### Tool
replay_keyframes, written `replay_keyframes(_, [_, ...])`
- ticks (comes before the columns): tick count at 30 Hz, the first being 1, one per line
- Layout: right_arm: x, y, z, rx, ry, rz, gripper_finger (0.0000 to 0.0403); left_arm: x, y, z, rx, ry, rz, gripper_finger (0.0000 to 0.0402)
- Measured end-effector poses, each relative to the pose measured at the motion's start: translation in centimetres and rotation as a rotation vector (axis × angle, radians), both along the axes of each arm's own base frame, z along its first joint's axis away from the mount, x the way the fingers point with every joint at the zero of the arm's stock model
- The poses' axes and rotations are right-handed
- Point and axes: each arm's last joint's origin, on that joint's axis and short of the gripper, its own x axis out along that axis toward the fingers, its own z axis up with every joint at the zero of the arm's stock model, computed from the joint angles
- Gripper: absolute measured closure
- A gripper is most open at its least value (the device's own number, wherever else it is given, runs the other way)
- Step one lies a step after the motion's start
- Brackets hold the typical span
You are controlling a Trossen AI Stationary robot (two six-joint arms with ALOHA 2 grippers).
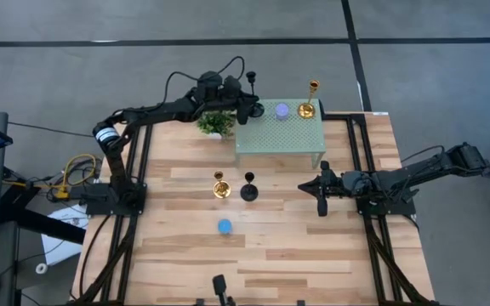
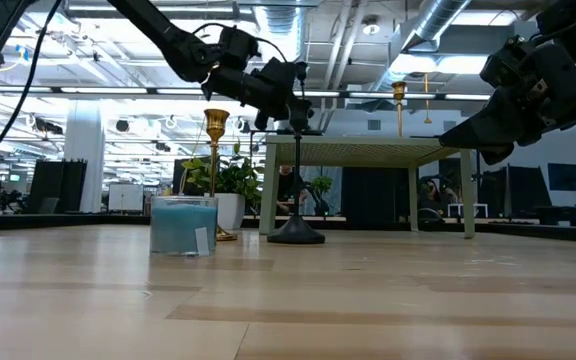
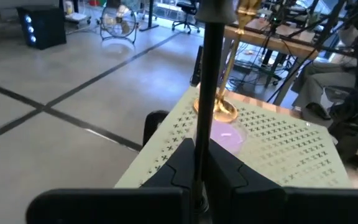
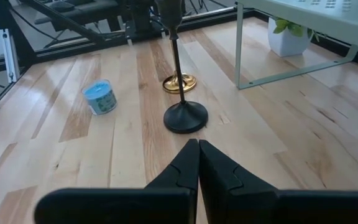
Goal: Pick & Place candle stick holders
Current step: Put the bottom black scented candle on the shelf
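Up near the top centre of the high view, we see the left gripper [image 1: 247, 92] clamped on a black candle holder [image 3: 211, 74], its stem upright between the jaws, over the left edge of the green perforated stand [image 1: 300, 136]. On that stand sit a purple holder [image 1: 282, 110] and a gold holder [image 1: 310, 98]. At right centre, the right gripper [image 1: 320, 197] rests with jaws closed on nothing, while another gold holder [image 1: 220, 185], a black holder [image 1: 248, 188] and a blue holder [image 1: 225, 226] stand on the table [image 1: 330, 246] to its left.

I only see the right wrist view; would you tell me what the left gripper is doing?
Observer: The left gripper is shut on a black holder, over the shelf corner nearest the plant.
Operator: Thank you; is anything on top of the shelf?
Observer: Yes, a purple holder and a gold holder stand there.
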Motion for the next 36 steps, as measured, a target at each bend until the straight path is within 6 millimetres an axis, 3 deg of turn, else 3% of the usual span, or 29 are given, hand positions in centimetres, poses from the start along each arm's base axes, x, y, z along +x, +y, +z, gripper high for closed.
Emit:
replay_keyframes(17, [0.0, 0.0, 0.0, -0.001, 0.000, -0.005, 0.0402, 0.4, -0.7, -0.6, 0.032, 0.056, -0.004, 0.0386])
replay_keyframes(28, [0.0, 0.0, 0.0, -0.014, 0.007, -0.001, 0.0402, 0.1, -0.8, -2.5, 0.064, 0.077, 0.058, 0.0386])
replay_keyframes(36, [0.0, -0.1, 0.0, -0.023, 0.006, -0.020, 0.0402, 0.0, -0.8, -2.6, 0.061, 0.066, 0.060, 0.0374])
